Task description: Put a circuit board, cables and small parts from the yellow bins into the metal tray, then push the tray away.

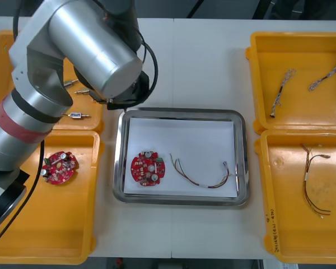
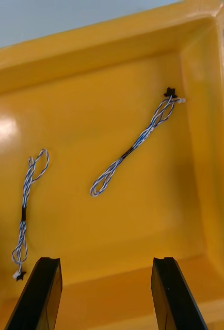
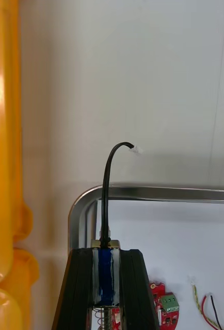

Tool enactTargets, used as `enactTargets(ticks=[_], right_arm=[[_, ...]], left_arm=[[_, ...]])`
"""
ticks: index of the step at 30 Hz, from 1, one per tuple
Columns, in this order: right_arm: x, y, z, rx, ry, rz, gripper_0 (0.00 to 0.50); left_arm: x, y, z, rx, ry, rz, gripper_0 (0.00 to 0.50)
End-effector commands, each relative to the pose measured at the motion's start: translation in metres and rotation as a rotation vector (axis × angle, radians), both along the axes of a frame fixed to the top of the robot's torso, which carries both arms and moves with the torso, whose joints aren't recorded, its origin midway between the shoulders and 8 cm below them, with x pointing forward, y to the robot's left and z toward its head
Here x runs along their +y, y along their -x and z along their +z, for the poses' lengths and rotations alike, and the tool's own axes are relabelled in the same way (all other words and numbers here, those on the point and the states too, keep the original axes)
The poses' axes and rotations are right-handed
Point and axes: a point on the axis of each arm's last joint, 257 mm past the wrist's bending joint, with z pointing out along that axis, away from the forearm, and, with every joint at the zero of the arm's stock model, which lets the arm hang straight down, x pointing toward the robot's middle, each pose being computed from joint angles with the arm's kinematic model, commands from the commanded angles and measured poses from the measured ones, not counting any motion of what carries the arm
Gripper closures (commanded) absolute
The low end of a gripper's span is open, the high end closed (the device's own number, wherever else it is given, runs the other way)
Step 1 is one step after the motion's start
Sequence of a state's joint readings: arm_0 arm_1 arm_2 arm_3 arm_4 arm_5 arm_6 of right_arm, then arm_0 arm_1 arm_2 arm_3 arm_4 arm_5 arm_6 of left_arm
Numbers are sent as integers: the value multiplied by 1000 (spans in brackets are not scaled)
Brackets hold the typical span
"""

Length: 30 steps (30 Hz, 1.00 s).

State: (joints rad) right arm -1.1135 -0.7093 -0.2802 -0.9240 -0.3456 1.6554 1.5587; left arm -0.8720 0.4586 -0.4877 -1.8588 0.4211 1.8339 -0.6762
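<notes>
Progress: round red circuit board [image 1: 148,167] and red and yellow cable [image 1: 204,174] are already lying on the white inside of the metal tray [image 1: 242,157]; small parts, a twisted cable and the push are not yet done.
Left pincer [image 3: 106,253]: is clamping a small blue-bodied part [image 3: 106,281] with a black lead [image 3: 106,196] curling up from it, hovering at the tray's far left corner.
Right pincer [image 2: 106,268]: is hanging open above the far right bin [image 2: 117,46], facing 2 twisted blue and white cables [image 2: 135,144], touching neither.
Next, likely: releasing this part into the tray, then fetching a twisted cable.
Surroundings: spare circuit board [image 1: 59,167] is sitting in the near left bin [image 1: 45,235], small metal parts [image 1: 77,115] in the far left bin [image 1: 0,56], another red and yellow cable [image 1: 313,179] in the near right bin [image 1: 302,235].
Obstacles: left arm [image 1: 73,50] is covering much of the far left bin; table [image 1: 201,61] beyond the tray is looking free for the push.
</notes>
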Motion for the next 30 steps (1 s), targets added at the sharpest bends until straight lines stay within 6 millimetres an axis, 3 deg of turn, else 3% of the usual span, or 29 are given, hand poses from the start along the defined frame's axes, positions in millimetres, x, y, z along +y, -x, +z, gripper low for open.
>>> enactTargets(ticks=[1, 5, 12, 18, 28, 30], right_arm=[[-4, -21, 23, -86, -11, -28, 0], [-6, -31, 10, -102, -18, -47, 0], [-2, -47, -5, -137, -37, -65, 0], [18, -54, -20, -133, -99, -122, 0], [17, -44, -58, -76, -118, -173, 0], [18, -42, -65, -63, -123, -180, 0]], left_arm=[[-28, 12, -16, -14, 90, 62, 499], [-29, 16, -45, -15, 78, 63, 498], [-26, 20, -77, -20, 84, 61, 498], [-26, 16, -91, -43, 77, 65, 497], [-29, -1, -103, -71, 104, 77, 494], [-28, -1, -103, -71, 103, 78, 455]])
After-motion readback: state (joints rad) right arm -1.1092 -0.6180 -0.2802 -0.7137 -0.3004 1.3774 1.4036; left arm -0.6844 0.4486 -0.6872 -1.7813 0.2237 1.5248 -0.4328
